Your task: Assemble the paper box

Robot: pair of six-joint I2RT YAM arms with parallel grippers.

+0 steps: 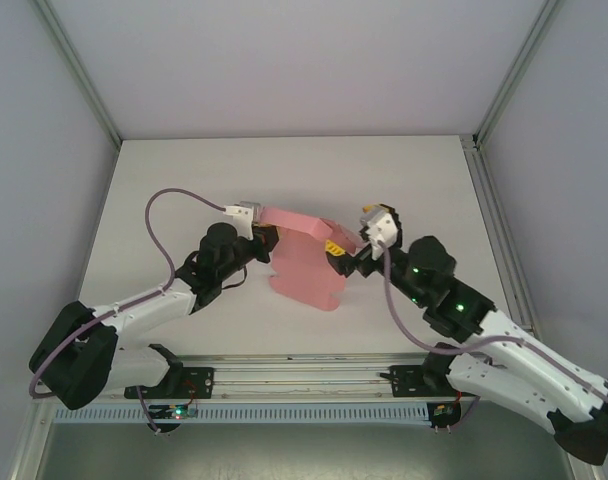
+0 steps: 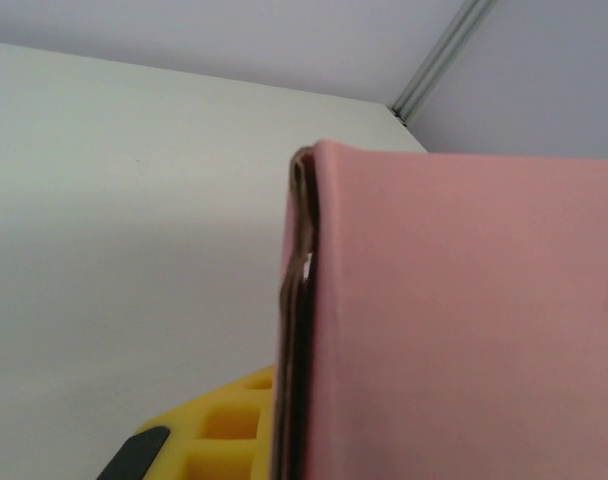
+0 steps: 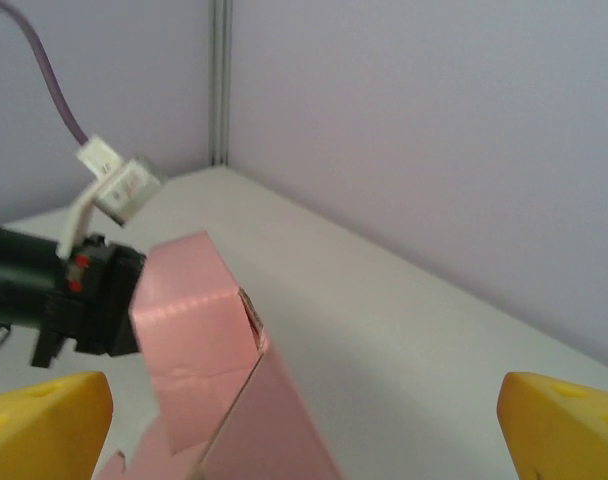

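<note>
at the left end of the paper box [image 1: 304, 265], the left gripper [image 1: 265, 240] appears to be clamped on a folded card edge. in the left wrist view one yellow finger [image 2: 219, 430] lies against that edge while the other is hidden behind the pink panel. the box itself is half formed and raised above the middle of the table [image 1: 284, 170], with a closed sleeve on top and loose flaps hanging below.

at the right end of the box, the right gripper [image 1: 344, 255] is spread wide. its yellow fingers [image 3: 44, 420] stand well apart on either side of the open pink end and are not pinching it.

the step in hand looks like squaring the sleeve and tucking an end flap. to do it well, the left grip should hold firm near the crease without crushing the thin card. the right fingers should come in on the flap close to its fold line and press along the crease rather than across the panel. pushing too hard toward the left end could buckle the wall or pull the box out of the clamp.
</note>
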